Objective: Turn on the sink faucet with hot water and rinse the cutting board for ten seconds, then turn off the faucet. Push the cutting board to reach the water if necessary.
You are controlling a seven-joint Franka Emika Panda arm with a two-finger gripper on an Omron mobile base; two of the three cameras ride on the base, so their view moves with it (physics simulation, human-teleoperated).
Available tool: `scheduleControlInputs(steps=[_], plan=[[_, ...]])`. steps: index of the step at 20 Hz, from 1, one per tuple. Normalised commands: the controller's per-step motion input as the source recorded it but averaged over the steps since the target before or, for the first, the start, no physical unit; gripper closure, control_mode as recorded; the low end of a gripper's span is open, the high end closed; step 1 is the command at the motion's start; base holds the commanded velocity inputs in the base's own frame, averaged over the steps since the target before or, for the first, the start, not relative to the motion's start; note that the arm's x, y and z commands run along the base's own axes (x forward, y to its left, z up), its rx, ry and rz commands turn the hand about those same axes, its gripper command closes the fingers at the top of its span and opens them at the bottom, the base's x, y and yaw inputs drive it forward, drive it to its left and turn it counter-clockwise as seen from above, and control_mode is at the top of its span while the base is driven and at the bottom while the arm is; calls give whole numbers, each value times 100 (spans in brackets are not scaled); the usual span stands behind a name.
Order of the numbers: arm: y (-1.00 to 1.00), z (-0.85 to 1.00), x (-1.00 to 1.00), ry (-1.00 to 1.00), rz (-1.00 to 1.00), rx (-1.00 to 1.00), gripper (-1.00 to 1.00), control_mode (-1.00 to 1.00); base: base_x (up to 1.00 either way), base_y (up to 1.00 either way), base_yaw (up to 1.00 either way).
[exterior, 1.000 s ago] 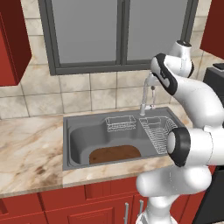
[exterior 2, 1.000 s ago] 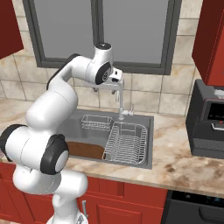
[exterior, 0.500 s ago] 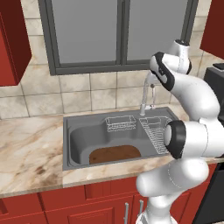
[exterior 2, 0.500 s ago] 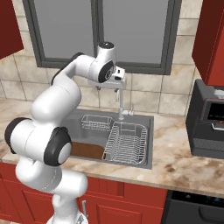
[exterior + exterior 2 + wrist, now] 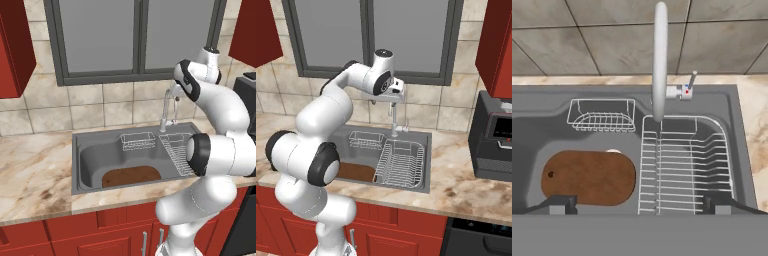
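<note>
The sink faucet (image 5: 660, 60) is a chrome gooseneck with a small lever (image 5: 688, 88) at its base, standing behind the grey sink (image 5: 743, 130). My gripper (image 5: 639, 205) hovers open in front of the spout's arch (image 5: 168, 98), looking down into the basin; its fingertips (image 5: 562, 205) stand wide apart with nothing between them. In the right base view the gripper (image 5: 390, 98) sits just in front of the faucet (image 5: 393, 120). The dark brown cutting board (image 5: 589, 177) lies flat on the basin floor, left of the spout's mouth (image 5: 131, 176) (image 5: 356, 172). No water shows at the spout.
A wire dish rack (image 5: 684, 160) fills the basin's right part, and a small wire basket (image 5: 603, 116) hangs at the back wall. A dark coffee machine (image 5: 496, 137) stands on the marble counter (image 5: 35, 170) to the right. Window and tiled wall lie behind.
The hand has drifted a little to the right along the faucet's top and the elbow has swung. The jaws stay open. The board has not moved.
</note>
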Motion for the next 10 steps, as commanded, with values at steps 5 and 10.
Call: scheduleControlInputs(steps=[5,10], plan=[[0,-16,0,0,0,0,-100,-100,0,0,0],[0,-14,5,0,0,0,-100,-100,0,0,0]])
